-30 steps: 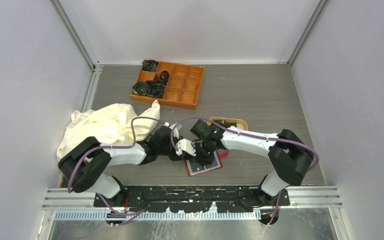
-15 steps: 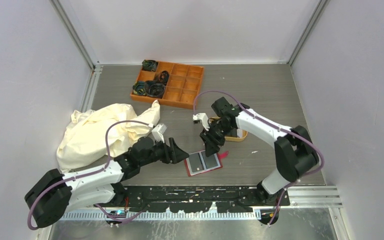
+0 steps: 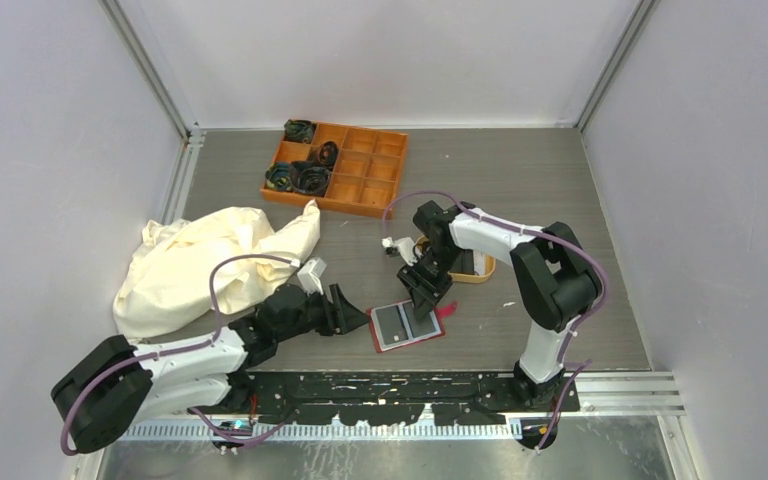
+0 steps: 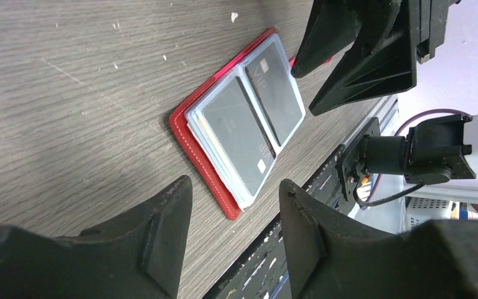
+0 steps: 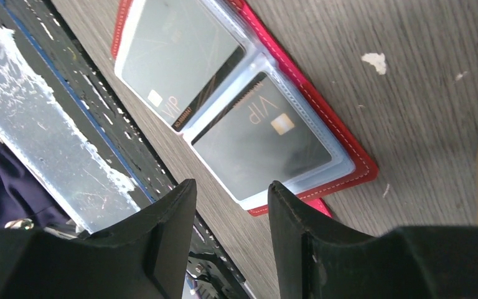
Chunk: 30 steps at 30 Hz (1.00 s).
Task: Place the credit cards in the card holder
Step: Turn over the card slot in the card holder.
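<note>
Near the 6 o'clock edge of the grey wood-grain desk (image 3: 530, 190), slightly right of the middle in the overhead view, the red card holder (image 3: 407, 326) lies opened flat with its inner side up. Its clear pockets face the cameras, and two black credit cards (image 5: 261, 140) sit in them side by side, each bearing pale "VIP" lettering and a small chip. The holder's red snap tab (image 3: 447, 312) sticks out toward 2 o'clock. The left claw (image 3: 350, 311) is at the holder's 9 o'clock, low over the desk and pointed at it, with its two fingers spread apart and nothing between them; its wrist camera looks through the gap straight onto the holder. The right claw (image 3: 426, 297) hangs at the holder's 12 o'clock edge, pointing down, and its fingers are also spread with nothing gripped. Whether the right claw's tips touch the holder's rim cannot be told from any of the views. A tan tray (image 3: 475, 266) lies just beyond the right claw at 1 o'clock, partly hidden by that arm, and a curve of its rim shows at the side of the right wrist view. Well apart from the holder, a crumpled cream cloth (image 3: 205, 265) is heaped toward 9 o'clock, and an orange compartment box (image 3: 338, 170) with dark bundles in several of its cells sits toward 11 o'clock near the back wall.
</note>
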{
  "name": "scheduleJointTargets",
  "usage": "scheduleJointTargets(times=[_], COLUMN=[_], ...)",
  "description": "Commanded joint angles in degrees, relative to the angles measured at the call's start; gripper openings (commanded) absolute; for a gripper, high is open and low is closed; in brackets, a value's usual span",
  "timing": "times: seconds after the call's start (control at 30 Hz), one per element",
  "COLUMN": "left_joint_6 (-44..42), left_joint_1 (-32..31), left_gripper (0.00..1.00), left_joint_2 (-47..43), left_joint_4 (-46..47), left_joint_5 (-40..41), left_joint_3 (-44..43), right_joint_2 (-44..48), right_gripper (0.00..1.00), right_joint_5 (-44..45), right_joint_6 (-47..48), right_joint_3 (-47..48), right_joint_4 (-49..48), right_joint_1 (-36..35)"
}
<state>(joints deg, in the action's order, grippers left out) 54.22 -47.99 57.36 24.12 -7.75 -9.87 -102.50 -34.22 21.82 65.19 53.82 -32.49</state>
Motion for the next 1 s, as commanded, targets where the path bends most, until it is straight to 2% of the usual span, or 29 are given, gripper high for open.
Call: scheduleJointTargets(times=[0.0, 0.37, 0.97], left_joint_6=[1.32, 2.21, 2.21], left_joint_1=[-0.11, -0.83, -3.42], left_gripper=[0.53, 0.45, 0.38], left_joint_2=[2.45, 10.31, 19.97], left_joint_4=[4.07, 4.02, 5.37], left_joint_5=[-1.51, -1.63, -1.48], left_joint_3=[-1.03, -2.88, -6.64], right_joint_2=[-0.74, -3.65, -5.24], right_gripper=[0.52, 0.56, 0.54], right_joint_5=[2.89, 5.41, -8.56], right_joint_6=[-2.21, -4.36, -5.09], right_joint_3=[2.06, 2.46, 4.41], right_joint_4=[1.16, 0.72, 3.32], right_joint_1=[0.29, 0.24, 3.84])
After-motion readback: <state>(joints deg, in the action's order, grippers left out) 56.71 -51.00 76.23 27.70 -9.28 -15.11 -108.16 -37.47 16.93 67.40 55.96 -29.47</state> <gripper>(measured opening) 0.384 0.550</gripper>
